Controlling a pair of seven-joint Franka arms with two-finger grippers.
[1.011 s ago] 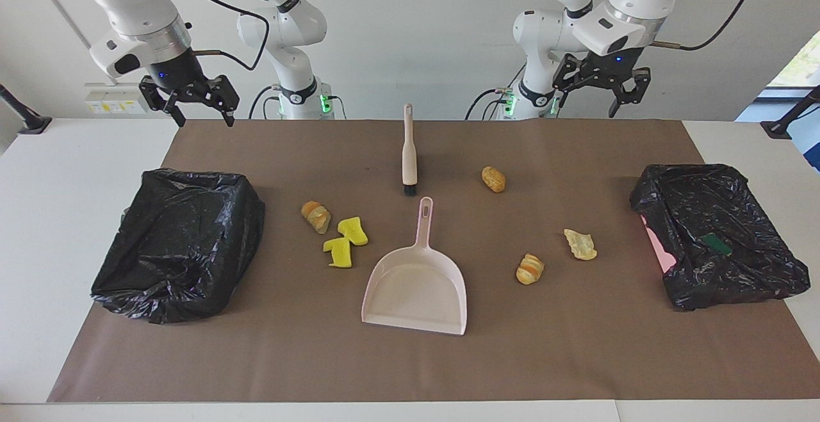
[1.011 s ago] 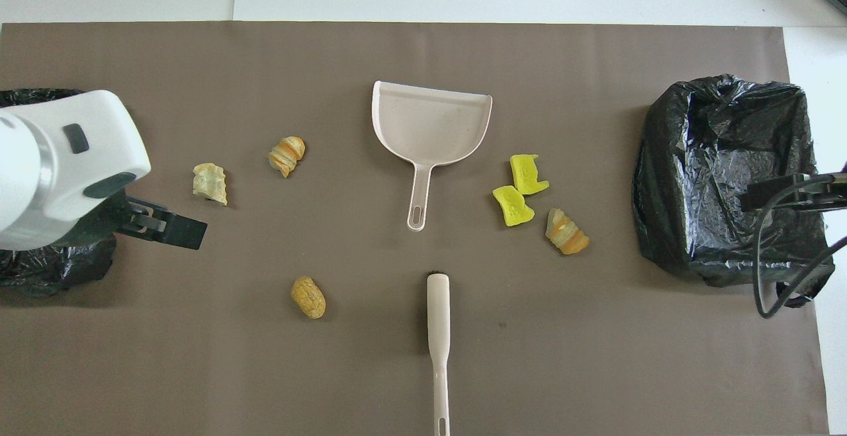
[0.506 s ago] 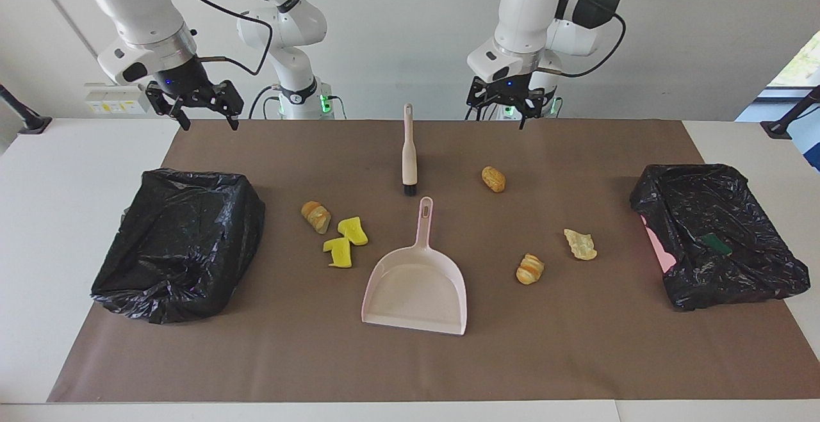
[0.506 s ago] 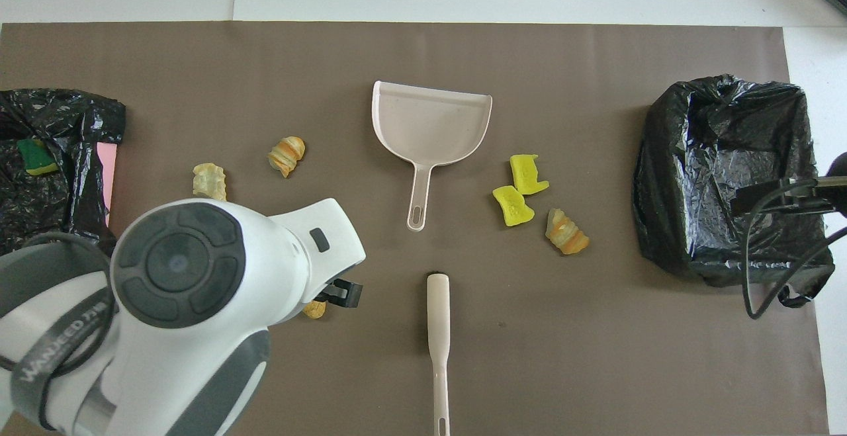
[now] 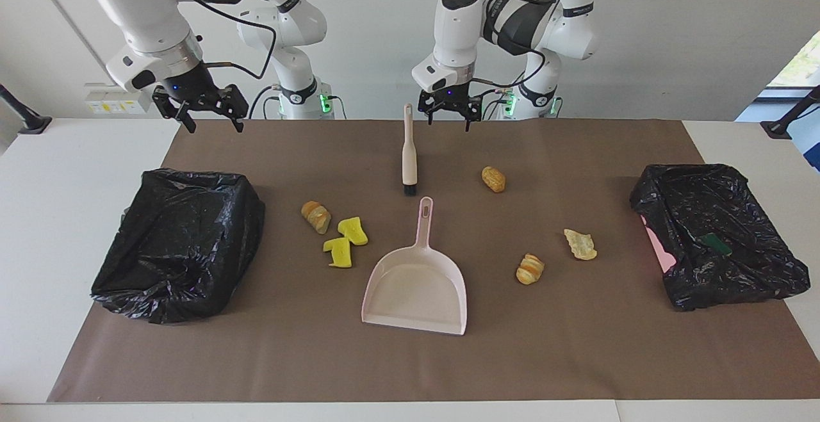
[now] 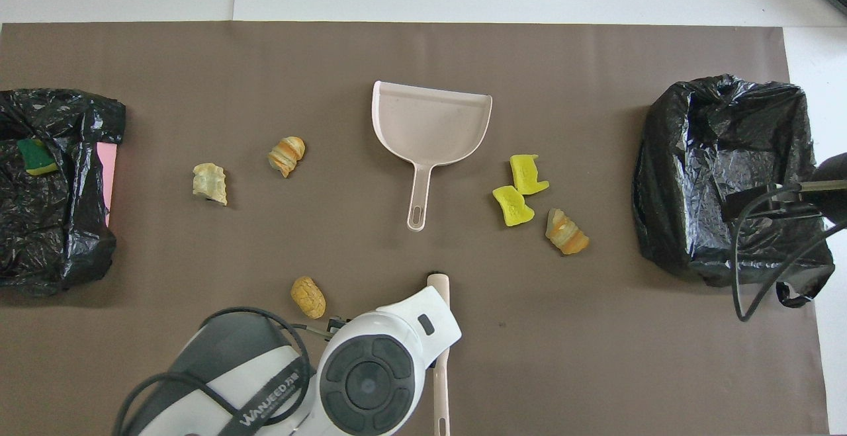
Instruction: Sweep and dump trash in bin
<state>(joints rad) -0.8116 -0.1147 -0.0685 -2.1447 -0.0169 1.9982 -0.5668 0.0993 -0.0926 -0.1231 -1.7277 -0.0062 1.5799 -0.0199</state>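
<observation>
**Approach to the brush; no sweeping begun**

Facing view: The left tool (image 5: 450, 109) hangs just beside the upper end of the brush (image 5: 409, 153) handle, above the counter (image 5: 77, 146) edge nearest the robots, fingers apart and holding nothing. The right tool (image 5: 204, 109) waits in the air over the mat (image 5: 576, 358) corner near the lined bin (image 5: 179, 243) at the right arm's end, fingers likewise apart and empty. The dustpan (image 5: 416, 287) lies flat mid-mat, handle toward the robots, untouched. All six pieces of trash rest on the mat: two yellow sponge chunks (image 5: 346, 243) and one pastry lump (image 5: 316, 216) toward the right arm's end, a further pastry lump, a peanut and a pale crisp-like piece toward the left arm's end. A second lined bin (image 5: 717, 236) sits at that end.

Overhead view: The left arm's wrist covers the middle of the brush handle (image 6: 439, 290); contact cannot be read here. The dustpan (image 6: 430, 125) and trash (image 6: 566, 232) lie apart from both tools.

Judgement: the step in hand is fetching the brush. The next move calls for lowering the left tool astride the handle and closing on it.
</observation>
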